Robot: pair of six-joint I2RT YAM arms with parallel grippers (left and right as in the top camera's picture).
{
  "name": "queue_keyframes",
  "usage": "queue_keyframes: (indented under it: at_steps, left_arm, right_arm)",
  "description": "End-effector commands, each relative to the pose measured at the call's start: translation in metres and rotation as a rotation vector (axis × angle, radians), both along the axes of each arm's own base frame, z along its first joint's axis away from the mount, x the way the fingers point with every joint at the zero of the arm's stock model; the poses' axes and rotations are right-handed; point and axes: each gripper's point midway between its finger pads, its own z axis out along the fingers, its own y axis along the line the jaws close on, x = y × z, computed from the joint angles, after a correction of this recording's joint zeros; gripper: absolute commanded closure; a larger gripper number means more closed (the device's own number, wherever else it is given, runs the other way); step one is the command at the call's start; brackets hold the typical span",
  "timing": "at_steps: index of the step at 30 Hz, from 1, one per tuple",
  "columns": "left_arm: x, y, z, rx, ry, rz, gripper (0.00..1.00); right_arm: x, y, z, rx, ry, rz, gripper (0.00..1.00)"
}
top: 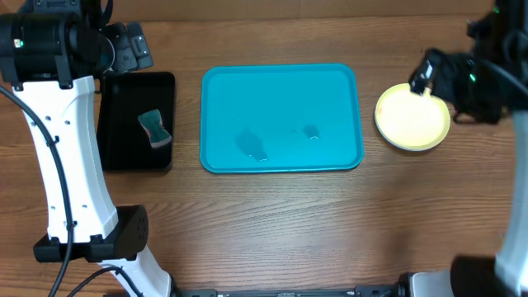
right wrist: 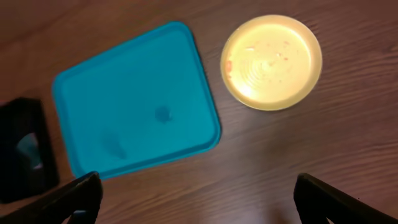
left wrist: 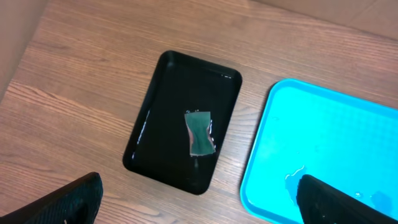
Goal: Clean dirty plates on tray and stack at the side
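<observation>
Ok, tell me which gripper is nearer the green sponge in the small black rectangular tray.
Left. The left gripper hangs just beyond the far edge of the black tray, close to the green sponge. The right gripper is across the large turquoise plastic tray, by the round yellow-green plate.

The left arm (top: 62,148) runs as a white link from the lower left of the overhead frame up to a black wrist at the upper left, where the left gripper (top: 130,49) points right. The right arm (top: 520,181) follows the right edge. At the upper right the right gripper (top: 426,74) reaches left, and its dark parts are hard to separate there. In the left wrist view the fingers (left wrist: 68,200) sit in the bottom corners, spread wide and empty. The right wrist view shows its fingers (right wrist: 339,199) the same way.
</observation>
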Motion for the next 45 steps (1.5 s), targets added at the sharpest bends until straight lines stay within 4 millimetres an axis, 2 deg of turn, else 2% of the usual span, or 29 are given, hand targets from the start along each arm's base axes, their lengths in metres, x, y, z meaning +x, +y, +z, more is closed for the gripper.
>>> queue_keyframes:
  at_steps: [1,5,11,16,18,22,25,28,31,34,45]
  left_arm:
    - [0.006,-0.002,-0.01,-0.018,0.026,0.005,0.0]
    - [0.007,-0.002,-0.012,-0.018,0.031,0.004,0.0]
    - [0.007,-0.002,-0.012,-0.018,0.031,0.004,0.0]
    - [0.007,-0.002,-0.012,-0.018,0.031,0.004,0.0]
    - [0.007,-0.002,-0.012,-0.018,0.031,0.004,0.0]
    - [0.007,-0.002,-0.012,-0.018,0.031,0.004,0.0]
    - [0.007,-0.002,-0.012,-0.018,0.031,0.004,0.0]
    - [0.007,-0.002,-0.012,-0.018,0.031,0.004,0.0]
    - [0.007,-0.002,-0.012,-0.018,0.031,0.004,0.0]
    - [0.007,-0.002,-0.012,-0.018,0.031,0.004,0.0]
    - [0.007,-0.002,-0.012,-0.018,0.031,0.004,0.0]
  right_arm:
    - [-0.013,0.017,0.028,0.065,-0.1,0.064,0.0]
    - [-0.019,0.017,0.034,0.062,-0.121,0.065,0.0]
    - [-0.021,0.017,0.031,0.06,-0.104,0.066,0.0]
    - [-0.013,0.009,0.03,0.015,-0.125,0.051,0.0]
    - [-0.001,0.007,0.036,-0.023,-0.187,0.076,0.0]
    - [0.019,0.022,0.058,-0.125,-0.399,0.236,0.0]
    - [0.018,0.032,0.062,-0.162,-0.51,0.291,0.0]
    - [0.013,0.033,0.057,-0.177,-0.603,0.291,0.0]
    - [0.006,0.032,0.046,-0.225,-0.705,0.306,0.0]
    - [-0.005,0.031,0.026,-0.276,-0.794,0.326,0.0]
    - [-0.04,0.025,-0.086,-0.314,-0.982,0.288,0.0]
